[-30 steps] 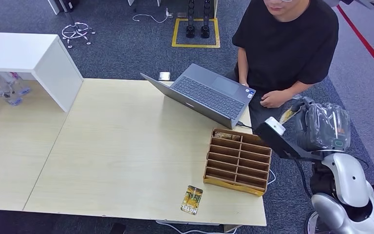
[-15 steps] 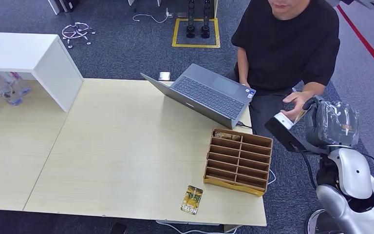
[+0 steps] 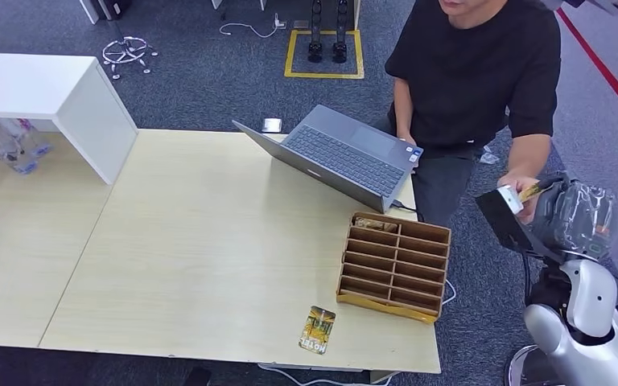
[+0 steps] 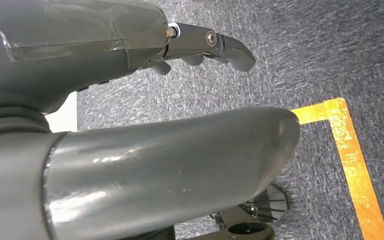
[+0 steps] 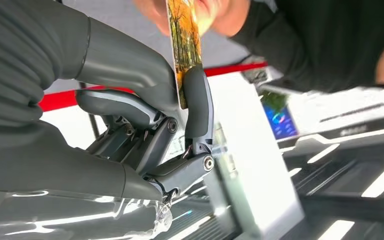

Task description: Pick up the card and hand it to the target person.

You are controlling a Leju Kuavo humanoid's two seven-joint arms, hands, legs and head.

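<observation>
Card, a thin flat printed one in orange and yellow (image 5: 184,47), sits pinched by its lower edge in the right robot hand (image 5: 180,95) beside the person's hand (image 5: 207,15) gripping its far end; it looks light, stiff, slick, best taken by the edges.

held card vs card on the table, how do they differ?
The held card is up in the air, pinched by the right hand; a person's hand grips its far end. The table card lies flat near the table's front edge, untouched. Both show yellow-orange artwork.
</observation>
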